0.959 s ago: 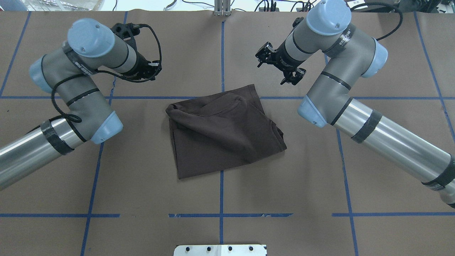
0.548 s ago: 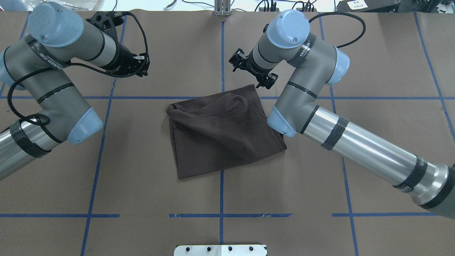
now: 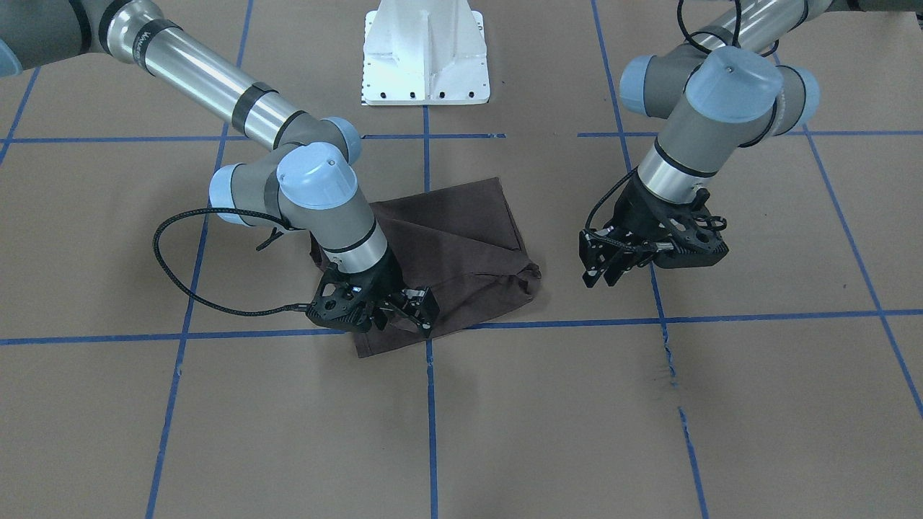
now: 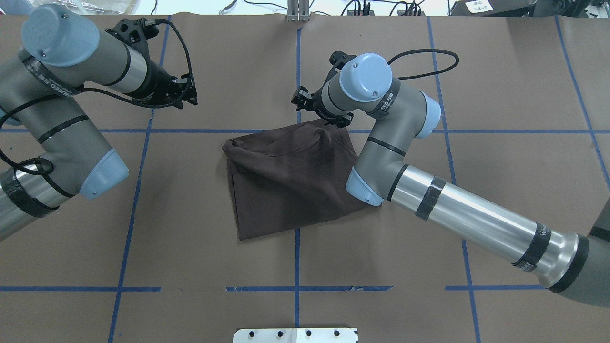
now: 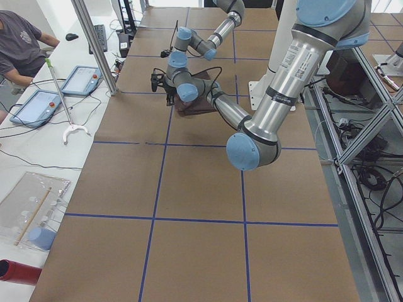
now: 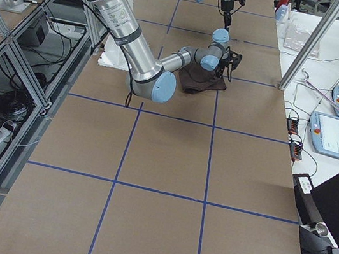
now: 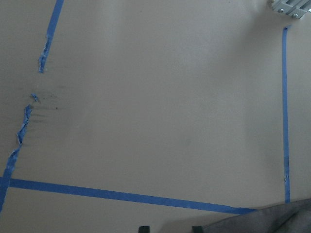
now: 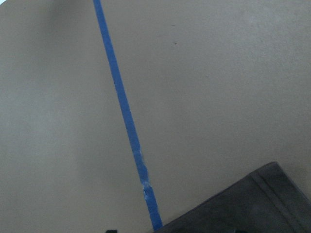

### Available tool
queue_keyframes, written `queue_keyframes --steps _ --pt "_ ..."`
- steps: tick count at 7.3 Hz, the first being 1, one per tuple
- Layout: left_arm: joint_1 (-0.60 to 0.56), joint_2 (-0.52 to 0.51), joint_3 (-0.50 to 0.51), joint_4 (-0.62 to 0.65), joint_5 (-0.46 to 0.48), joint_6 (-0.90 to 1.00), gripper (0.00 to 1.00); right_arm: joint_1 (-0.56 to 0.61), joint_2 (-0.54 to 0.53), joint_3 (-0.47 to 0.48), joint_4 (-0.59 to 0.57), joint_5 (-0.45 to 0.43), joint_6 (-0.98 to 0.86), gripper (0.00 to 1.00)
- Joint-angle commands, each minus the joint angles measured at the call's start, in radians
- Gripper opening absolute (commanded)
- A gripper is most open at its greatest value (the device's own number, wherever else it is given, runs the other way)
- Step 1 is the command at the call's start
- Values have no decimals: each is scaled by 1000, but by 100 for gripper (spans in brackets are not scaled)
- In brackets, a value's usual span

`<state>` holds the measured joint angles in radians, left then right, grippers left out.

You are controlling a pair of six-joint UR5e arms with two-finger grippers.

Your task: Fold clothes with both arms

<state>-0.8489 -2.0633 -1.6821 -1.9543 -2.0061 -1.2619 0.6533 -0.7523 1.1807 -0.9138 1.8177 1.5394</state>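
Observation:
The dark brown T-shirt lies loosely folded and rumpled in the middle of the table. My right gripper is low over the shirt's far edge, near its far corner, by the blue cross of tape. Its fingers stand open and hold nothing. The right wrist view shows only that hemmed corner and a line of blue tape on brown paper. My left gripper hangs open over bare paper, well to the left of the shirt and apart from it. The shirt's edge is just in the left wrist view.
Blue tape lines mark a grid on the brown paper. The white pedestal stands at the robot's side of the table. Beyond the far edge are a metal post, control tablets and a seated person.
My right arm has swung left and down, bringing its gripper from beside the shirt to its far corner. The left arm has drawn back to the left. The shirt has not moved.

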Motion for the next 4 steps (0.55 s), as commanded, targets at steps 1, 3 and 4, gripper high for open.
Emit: queue_keyframes --steps 1,3,4 --pt "1 2 -1 0 0 -2 42 -1 -2 -12 68 -8 -138 81" --pt "-1 2 -1 0 0 -2 43 -1 14 -39 70 -6 -182 77" --pt "-1 3 -1 0 1 -17 43 -1 33 -67 70 -9 -214 75"
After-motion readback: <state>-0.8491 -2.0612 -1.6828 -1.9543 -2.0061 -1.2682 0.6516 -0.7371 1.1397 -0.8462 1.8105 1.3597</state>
